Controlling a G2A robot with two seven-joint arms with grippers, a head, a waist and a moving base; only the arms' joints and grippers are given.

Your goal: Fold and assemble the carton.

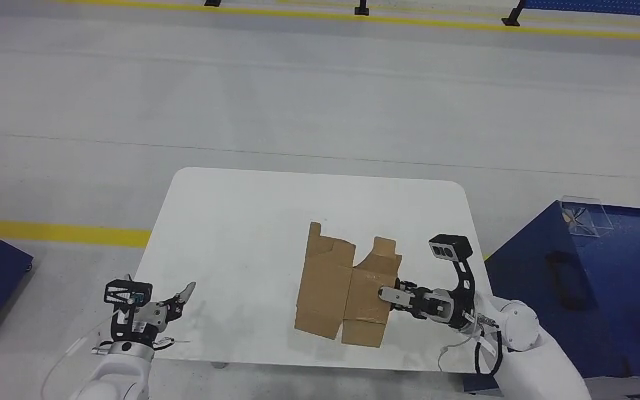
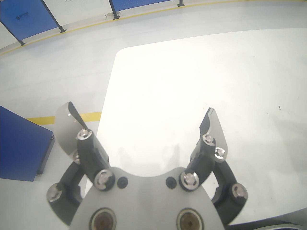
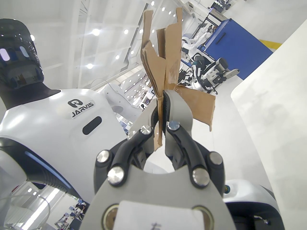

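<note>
Right jaws: closed on one edge of the flat brown corrugated-cardboard carton (image 1: 345, 292), with several layers pinched together between the pads.
Left jaws: spread wide and empty, over the near left corner of the white rounded tabletop (image 1: 250, 215), well apart from the carton.

Hazards, for your judgement:
- One narrow pinch carries the whole blank, so it may pivot or slide out if you swing it.
- The stacked layers may shear against each other.
- Loose flaps may snag on the tabletop.
- Left jaws stand too far off to steady the free side.

Item condition: not yet erected, panels collapsed, with notched flaps at the far end. The flaps fan apart edge-on in the right wrist view, and a pale scuffed patch sits beside the pinch.
Location: near right part of the tabletop. Whether its free edge rests there, you cannot tell.
</note>
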